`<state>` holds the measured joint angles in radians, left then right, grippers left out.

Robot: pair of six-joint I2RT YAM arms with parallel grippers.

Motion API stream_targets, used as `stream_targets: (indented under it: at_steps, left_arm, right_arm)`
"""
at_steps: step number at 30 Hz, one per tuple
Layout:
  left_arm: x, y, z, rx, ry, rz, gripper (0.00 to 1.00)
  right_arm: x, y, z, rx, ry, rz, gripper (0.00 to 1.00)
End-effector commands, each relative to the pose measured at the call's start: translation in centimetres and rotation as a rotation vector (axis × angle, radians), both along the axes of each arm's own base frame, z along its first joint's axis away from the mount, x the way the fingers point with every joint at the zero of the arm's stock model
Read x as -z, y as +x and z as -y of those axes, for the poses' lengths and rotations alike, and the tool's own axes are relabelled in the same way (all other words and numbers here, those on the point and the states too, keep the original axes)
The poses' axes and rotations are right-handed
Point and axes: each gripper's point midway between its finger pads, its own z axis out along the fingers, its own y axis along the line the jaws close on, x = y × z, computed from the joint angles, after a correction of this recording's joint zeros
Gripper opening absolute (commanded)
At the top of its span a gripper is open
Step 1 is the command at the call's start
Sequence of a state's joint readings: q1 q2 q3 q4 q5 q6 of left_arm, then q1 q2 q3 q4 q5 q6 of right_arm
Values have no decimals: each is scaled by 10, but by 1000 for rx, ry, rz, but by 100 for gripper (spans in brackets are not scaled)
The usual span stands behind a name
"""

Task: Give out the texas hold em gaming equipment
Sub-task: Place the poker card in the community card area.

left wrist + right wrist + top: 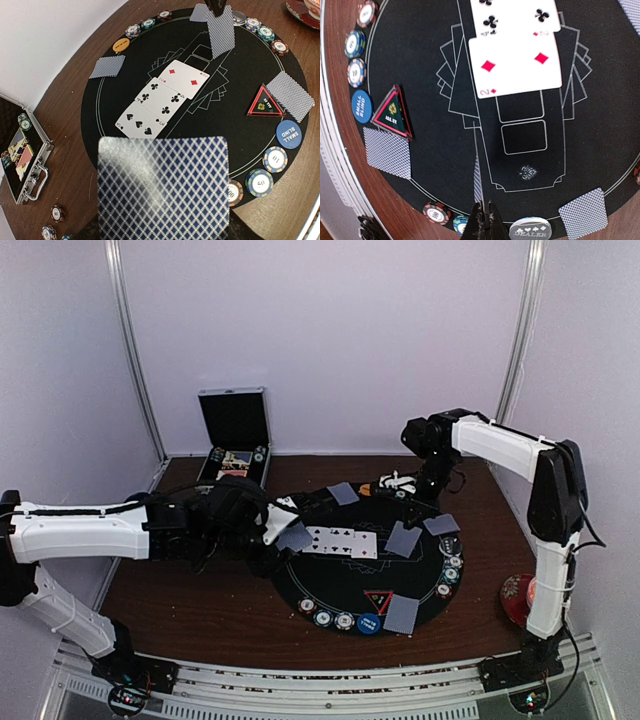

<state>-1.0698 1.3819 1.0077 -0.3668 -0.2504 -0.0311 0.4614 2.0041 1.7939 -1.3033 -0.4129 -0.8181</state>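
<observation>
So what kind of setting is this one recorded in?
Most likely a lab test booth, not a card room: plain white walls enclose a brown table, the two arms are bolted to a metal rail at its near edge, and a round black poker mat with face-up cards is laid out as a staged game.

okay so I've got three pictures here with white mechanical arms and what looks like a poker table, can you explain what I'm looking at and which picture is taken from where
These are two robot arms bolted to a metal rail at the near edge of a wooden table. The wide picture comes from a fixed camera above and behind them; the other two come from cameras on each wrist. On the table lies a round black poker mat with three face-up cards, face-down cards, poker chips, a blue small blind button, a red triangular all-in marker and a dealer button. An open metal case stands behind. The left gripper holds a face-down card; the right gripper pinches a card edge-on.
</observation>
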Motion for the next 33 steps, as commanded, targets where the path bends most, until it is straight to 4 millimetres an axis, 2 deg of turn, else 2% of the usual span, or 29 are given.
stream_targets:
  at_steps: [1,8,13,20,25,33]
  left_arm:
    - [-9,3,9,8,-36,24,64]
    - [-10,4,8,4,-37,27,64]
    - [-10,3,8,5,-38,26,64]
    - [-10,4,8,4,-38,28,64]
    - [-10,4,7,4,-39,27,64]
    - [-11,3,7,5,-39,28,64]
  right_arm:
    - [20,-8,5,-162,-138,6,0]
    - [36,-1,-12,-244,-171,18,0]
    - [47,11,-14,-236,-211,29,0]
    - [45,36,-14,-215,-258,123,0]
    - [45,44,-18,-208,-247,159,0]
    - [57,58,-23,-174,-243,218,0]
